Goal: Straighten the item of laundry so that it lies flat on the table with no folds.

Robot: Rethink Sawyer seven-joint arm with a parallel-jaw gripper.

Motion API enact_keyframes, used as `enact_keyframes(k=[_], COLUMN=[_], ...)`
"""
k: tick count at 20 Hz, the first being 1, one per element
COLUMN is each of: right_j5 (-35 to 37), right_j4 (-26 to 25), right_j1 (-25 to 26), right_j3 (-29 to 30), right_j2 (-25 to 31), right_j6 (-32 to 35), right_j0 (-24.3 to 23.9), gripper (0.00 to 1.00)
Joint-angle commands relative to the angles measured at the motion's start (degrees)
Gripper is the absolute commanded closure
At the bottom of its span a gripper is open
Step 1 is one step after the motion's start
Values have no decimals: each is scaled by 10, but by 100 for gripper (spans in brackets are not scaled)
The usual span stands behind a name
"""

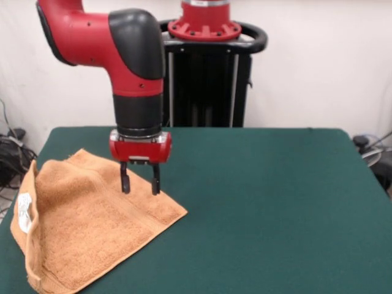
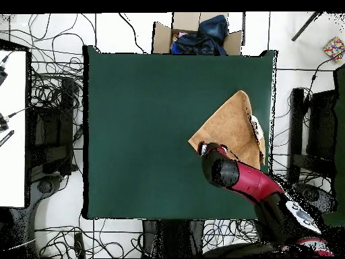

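The tabletop [image 1: 275, 196] lies bare across its whole span on the side of the towel [image 1: 92, 226] away from the label, open to any approach. The towel itself takes up one corner region, with a raised fold along its labelled edge. The claw [image 1: 140, 182] hangs over the towel's inner corner, its fingers spread, blocking descent there.

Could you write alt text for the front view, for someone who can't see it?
A red and black robot arm lowers its open claw over an orange-tan towel lying on a dark green table. The towel's left edge is folded up, showing a white label.
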Motion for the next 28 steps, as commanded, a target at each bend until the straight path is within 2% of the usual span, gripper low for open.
enact_keyframes(k=[1,9,15,22,28], right_j5=[-11,-47,-66,-34,-55], right_j4=[60,111,129,129,122], right_j1=[6,18,41,37,57], right_j3=[19,44,22,-3,-13], right_j2=[-4,-5,-8,-14,-18], right_j6=[172,199,194,158,156], right_j0=[43,81,94,85,81], gripper=[0,0,0,0,0])
